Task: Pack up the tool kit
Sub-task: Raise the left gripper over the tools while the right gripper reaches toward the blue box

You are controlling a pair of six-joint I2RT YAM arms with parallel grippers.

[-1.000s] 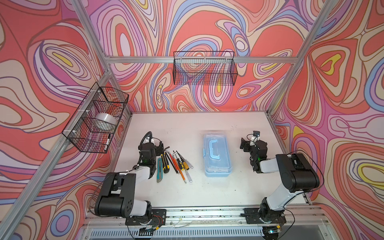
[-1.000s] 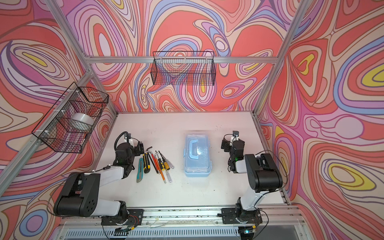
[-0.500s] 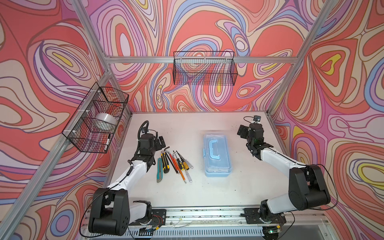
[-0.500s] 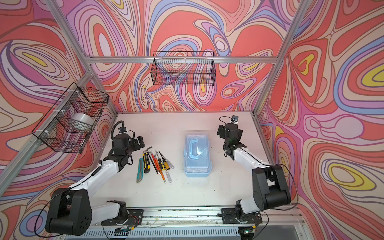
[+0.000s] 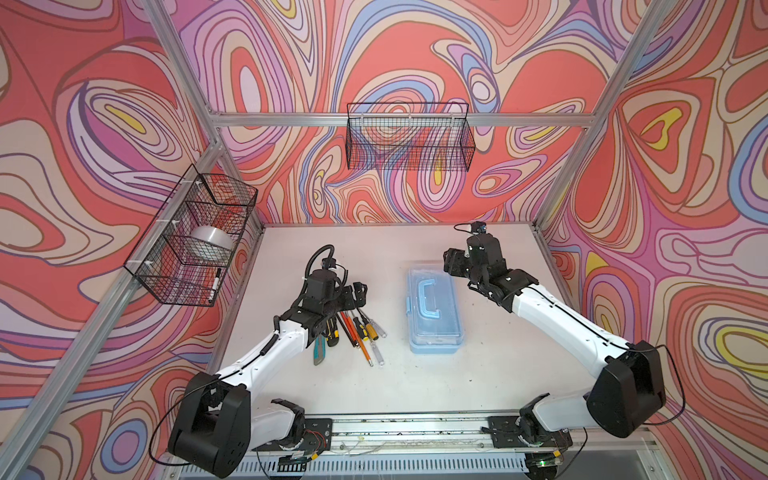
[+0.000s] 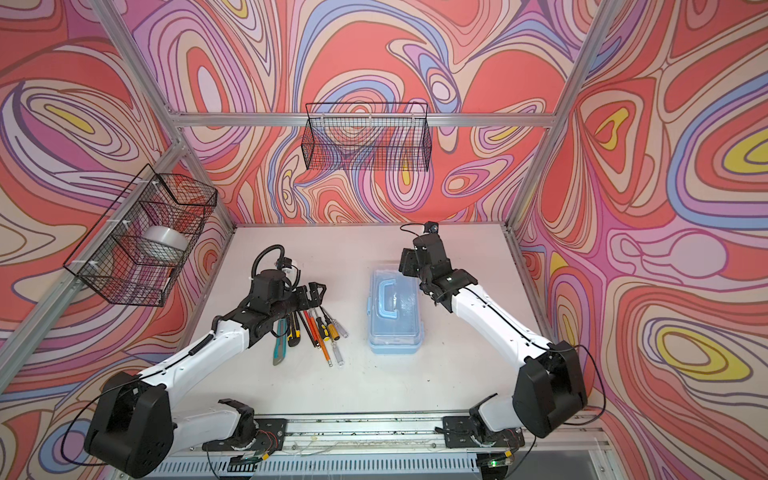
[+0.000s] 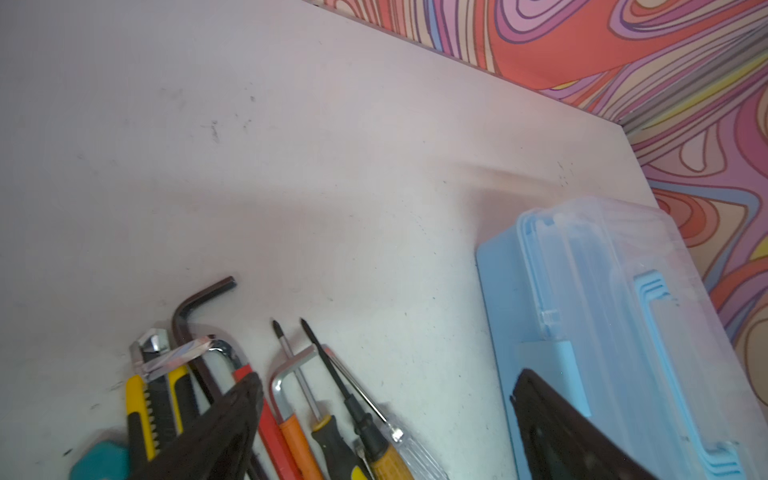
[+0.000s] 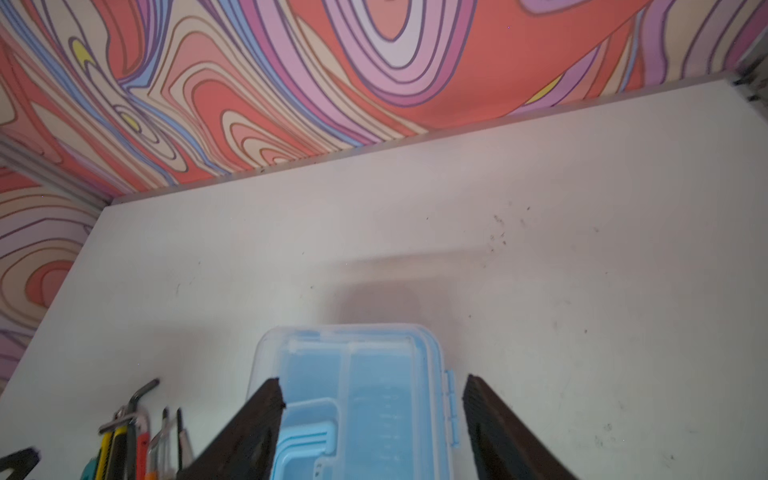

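Left gripper: I read the jaws as spread wide, with nothing between them. It hangs over the far tips of the loose tools. In the left wrist view one of its fingers overlaps the tool handles, and the other shows in front of the box's side wall.

Right gripper: the jaws stand apart and hold nothing. In the right wrist view they straddle the far end of the tool box. Neither finger touches the lid.

Tool box: it lies flat near the middle of the table, long side running front to back. The clear lid is down, with the blue handle folded flat on top.

Loose tools: all lie in one bundle on the table, left of the box and apart from it.
- Screwdrivers: on the side of the bundle nearest the box, tips toward the back wall.
- Utility knives: a yellow-and-black knife and a teal knife, on the far side from the box.
- Hex keys: a black hex key and a silver hex key, among the tool tips.
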